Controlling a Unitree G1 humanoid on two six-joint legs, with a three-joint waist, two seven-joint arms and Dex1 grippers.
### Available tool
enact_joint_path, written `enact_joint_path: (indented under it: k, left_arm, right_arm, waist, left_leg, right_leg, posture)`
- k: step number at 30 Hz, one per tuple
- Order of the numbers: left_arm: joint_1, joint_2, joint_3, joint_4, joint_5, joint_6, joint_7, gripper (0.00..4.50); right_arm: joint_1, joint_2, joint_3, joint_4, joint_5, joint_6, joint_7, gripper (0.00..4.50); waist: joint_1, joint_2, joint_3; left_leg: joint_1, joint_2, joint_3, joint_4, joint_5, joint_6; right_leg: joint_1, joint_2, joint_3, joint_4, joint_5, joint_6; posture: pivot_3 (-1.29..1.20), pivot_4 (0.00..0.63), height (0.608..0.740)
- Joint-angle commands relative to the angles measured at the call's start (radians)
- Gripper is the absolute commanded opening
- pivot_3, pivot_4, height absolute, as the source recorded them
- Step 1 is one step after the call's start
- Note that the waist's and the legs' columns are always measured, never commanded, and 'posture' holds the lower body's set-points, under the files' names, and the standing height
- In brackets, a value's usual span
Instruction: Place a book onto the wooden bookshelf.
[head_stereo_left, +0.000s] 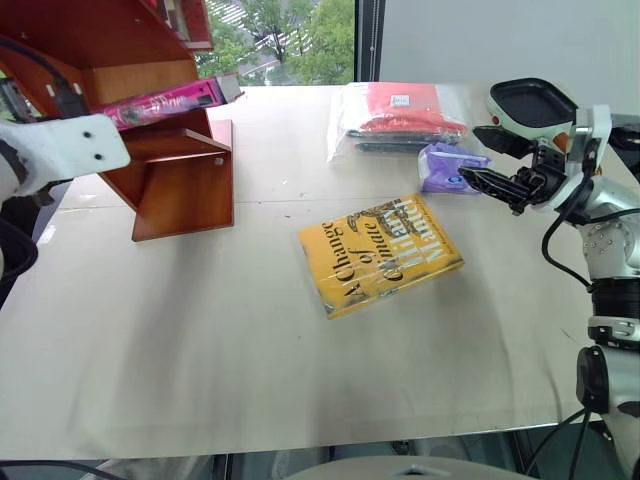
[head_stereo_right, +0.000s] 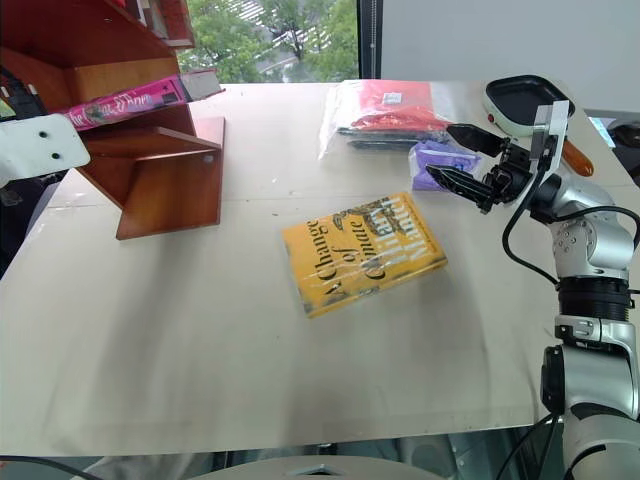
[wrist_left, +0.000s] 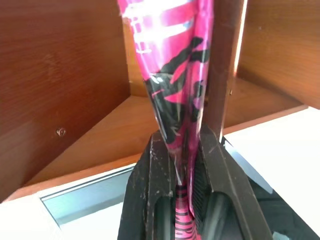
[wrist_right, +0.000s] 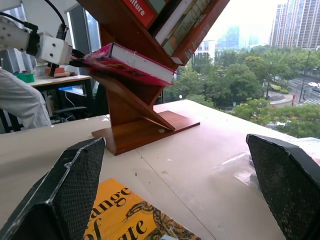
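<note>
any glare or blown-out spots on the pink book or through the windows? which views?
Left wrist view: white glare streaks run down the book above the shut left gripper. Right wrist view: sky behind the wooden bookshelf is washed out, and the open right gripper looks dark against it. Left eye view: yellow book has mild sheen.

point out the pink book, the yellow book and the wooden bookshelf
pink book (head_stereo_left: 165, 103), left eye view, on its cover
yellow book (head_stereo_left: 380, 253), left eye view, middle of its cover
wooden bookshelf (head_stereo_left: 185, 190), left eye view, on its base panel
</note>
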Motion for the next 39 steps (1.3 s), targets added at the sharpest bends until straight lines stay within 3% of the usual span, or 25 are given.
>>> enact_joint_path:
  k: [1, 3, 6, 10, 13, 19, 24, 28, 32, 35, 37, 39]
  left_arm:
    - [0.013, 0.04, 0.062, 0.032, -0.01, 0.013, -0.023, 0.06]
    - [0.021, 0.044, 0.069, 0.031, -0.023, 0.028, -0.038, 0.06]
    - [0.033, 0.047, 0.084, 0.024, -0.028, 0.064, -0.056, 1.22]
    - [0.044, 0.05, 0.101, 0.016, -0.032, 0.095, -0.062, 3.39]
    - [0.052, 0.043, 0.108, 0.01, -0.039, 0.115, -0.065, 4.45]
    - [0.078, 0.019, 0.171, -0.014, -0.023, 0.192, -0.047, 4.45]
    - [0.119, -0.08, 0.283, -0.188, -0.019, 0.319, -0.04, 4.45]
    - [0.123, -0.137, 0.396, -0.281, -0.027, 0.314, -0.005, 4.45]
    - [0.07, -0.179, 0.413, -0.358, -0.13, 0.246, 0.004, 4.45]
    - [-0.019, -0.402, 0.346, -0.487, -0.321, 0.343, 0.046, 4.45]
    - [0.028, -0.676, 0.325, -0.578, -0.508, 0.392, 0.075, 4.45]
    - [0.17, -0.862, 0.304, -0.607, -0.599, 0.35, 0.076, 4.45]
  right_arm:
    - [-0.002, -0.019, -0.026, -0.03, 0.007, -0.018, -0.001, 4.5]
    - [-0.003, -0.019, -0.023, -0.027, 0.005, -0.019, 0.001, 4.5]
    - [-0.006, -0.016, -0.019, -0.024, 0.003, -0.023, 0.004, 4.5]
    - [-0.01, -0.011, -0.02, -0.02, 0.006, -0.027, 0.006, 4.5]
    - [-0.008, -0.011, -0.021, -0.023, 0.01, -0.024, 0.004, 4.5]
    - [-0.005, -0.018, -0.032, -0.02, 0.015, -0.016, -0.007, 4.5]
    - [0.033, -0.045, -0.044, -0.036, 0.041, 0.021, 0.016, 4.5]
    - [0.07, -0.054, -0.055, -0.029, 0.049, 0.036, 0.005, 4.5]
    - [0.131, -0.062, -0.061, -0.053, 0.048, 0.047, 0.003, 4.5]
    - [0.191, -0.068, -0.052, -0.073, 0.022, 0.026, 0.004, 4.5]
    - [0.286, -0.078, -0.029, -0.081, -0.052, -0.06, 0.01, 4.5]
    - [0.367, -0.068, -0.029, -0.095, -0.109, -0.143, -0.022, 4.5]
  waist:
    - [-0.002, 0.0, 0.0]
    - [-0.007, 0.0, 0.0]
    - [-0.016, 0.0, 0.0]
    - [-0.017, 0.0, 0.0]
    - [-0.016, 0.0, 0.0]
    - [-0.015, 0.0, 0.0]
    - [-0.013, 0.0, 0.0]
    - [-0.004, -0.001, 0.0]
    - [0.008, -0.001, 0.0]
    - [0.02, 0.003, -0.003]
    - [0.029, 0.007, -0.007]
    - [0.029, 0.004, -0.009]
  left_leg:
    - [0.0, 0.0, 0.001, 0.0, 0.0, 0.0]
    - [0.0, 0.001, 0.002, 0.0, 0.0, 0.0]
    - [0.0, 0.001, 0.002, 0.0, 0.0, 0.0]
    - [0.0, 0.001, 0.002, 0.0, 0.0, 0.0]
    - [0.0, 0.001, 0.002, 0.0, 0.0, 0.0]
    - [0.0, 0.001, 0.002, 0.0, 0.0, 0.0]
    - [0.0, 0.001, 0.002, 0.0, 0.0, 0.0]
    - [-0.001, 0.001, 0.001, 0.001, 0.0, 0.0]
    - [0.0, 0.001, 0.001, 0.001, 0.0, 0.0]
    - [0.001, -0.001, 0.0, 0.001, 0.0, 0.0]
    - [0.0, -0.001, 0.0, 0.003, 0.0, 0.0]
    - [0.004, -0.002, 0.002, 0.005, -0.001, 0.001]
  right_leg:
    - [-0.001, 0.0, 0.001, 0.0, 0.0, 0.0]
    - [-0.001, 0.0, 0.001, 0.001, 0.0, 0.0]
    - [-0.002, 0.0, 0.001, 0.002, 0.0, 0.0]
    - [-0.002, 0.0, 0.001, 0.002, 0.0, 0.0]
    - [-0.002, 0.0, 0.001, 0.003, 0.0, 0.0]
    - [-0.002, 0.0, 0.001, 0.003, 0.0, 0.0]
    - [-0.002, 0.0, 0.001, 0.003, 0.0, 0.0]
    - [-0.002, -0.001, 0.001, 0.003, 0.0, 0.0]
    - [-0.002, -0.002, 0.001, 0.005, 0.0, 0.0]
    - [-0.001, -0.008, 0.001, 0.005, 0.0, 0.0]
    - [0.0, -0.008, 0.002, 0.006, 0.0, 0.0]
    - [0.004, -0.007, 0.001, 0.006, 0.001, 0.001]
  posture:
    - [0.0, 0.15, 0.74]
    - [0.0, 0.15, 0.74]
    - [0.0, 0.15, 0.74]
    - [0.0, 0.15, 0.74]
    - [0.0, 0.15, 0.74]
    - [0.0, 0.15, 0.74]
    - [0.0, 0.15, 0.74]
    - [0.0, 0.15, 0.74]
    - [0.0, 0.15, 0.74]
    - [0.0, 0.15, 0.74]
    - [0.0, 0.15, 0.74]
    - [0.0, 0.15, 0.74]
